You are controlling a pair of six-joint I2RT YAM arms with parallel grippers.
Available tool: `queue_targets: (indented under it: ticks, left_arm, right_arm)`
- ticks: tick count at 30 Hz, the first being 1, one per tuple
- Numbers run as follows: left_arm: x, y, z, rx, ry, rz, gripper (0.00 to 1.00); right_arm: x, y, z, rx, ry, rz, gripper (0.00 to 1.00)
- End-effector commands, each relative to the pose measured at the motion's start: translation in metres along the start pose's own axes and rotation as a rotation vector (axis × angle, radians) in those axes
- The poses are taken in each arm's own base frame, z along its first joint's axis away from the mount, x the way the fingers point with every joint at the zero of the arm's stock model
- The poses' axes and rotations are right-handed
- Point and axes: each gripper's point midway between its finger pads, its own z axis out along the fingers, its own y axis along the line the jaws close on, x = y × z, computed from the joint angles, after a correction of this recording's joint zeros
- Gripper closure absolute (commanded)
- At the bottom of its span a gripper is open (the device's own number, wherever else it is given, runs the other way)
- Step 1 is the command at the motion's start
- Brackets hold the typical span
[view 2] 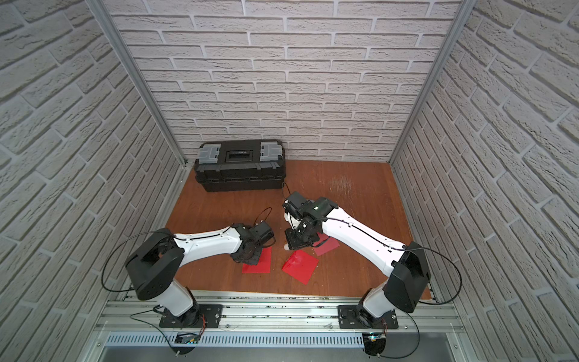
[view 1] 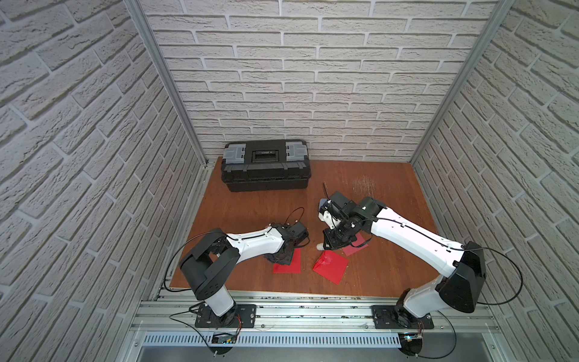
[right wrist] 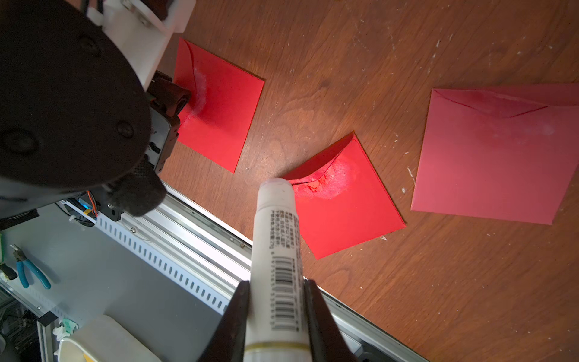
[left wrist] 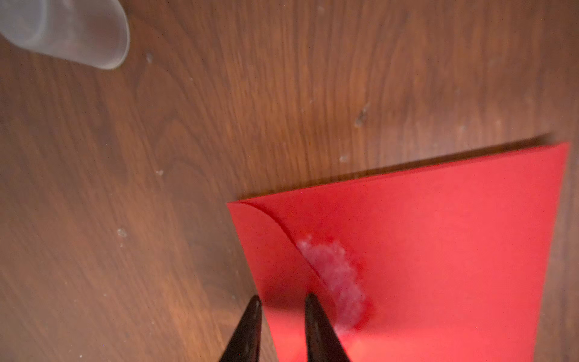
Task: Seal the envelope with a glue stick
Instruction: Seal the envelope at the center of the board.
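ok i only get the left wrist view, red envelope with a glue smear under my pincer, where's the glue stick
Observer: The right pincer holds the glue stick, cap off.
Operator: pointing at what
Observer: Toward a second envelope, whose flap stands up over a torn, glue-smeared patch.
Operator: any more envelopes
Observer: Yes, a third, paler envelope lies beside that one.

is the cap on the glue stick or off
Off. The glue stick, clamped in the right tool, shows a bare white tip, and a clear cap lies on the table.
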Motion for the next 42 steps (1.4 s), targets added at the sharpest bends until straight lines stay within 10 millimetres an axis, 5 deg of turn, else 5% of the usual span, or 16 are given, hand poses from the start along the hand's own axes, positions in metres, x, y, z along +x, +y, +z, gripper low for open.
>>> queue_targets:
  ticks: [1, 17, 29, 42]
  left_arm:
    - [0.028, -0.01, 0.018, 0.055, 0.109, 0.016, 0.76]
    - [-0.013, -0.009, -0.034, 0.234, -0.047, -0.047, 0.77]
    - [0.003, -0.01, -0.002, 0.193, 0.027, -0.026, 0.76]
    - [0.043, -0.007, 0.031, -0.005, 0.189, 0.11, 0.76]
  right_arm:
    - [-0.001, 0.002, -0.001, -0.013, -0.006, -0.016, 0.97]
    - [-0.003, 0.001, -0.008, 0.001, -0.017, 0.01, 0.97]
    - [-0.002, 0.0, -0.009, 0.008, -0.011, 0.015, 0.97]
    - [0.005, -0.004, -0.006, 0.014, 0.004, 0.013, 0.97]
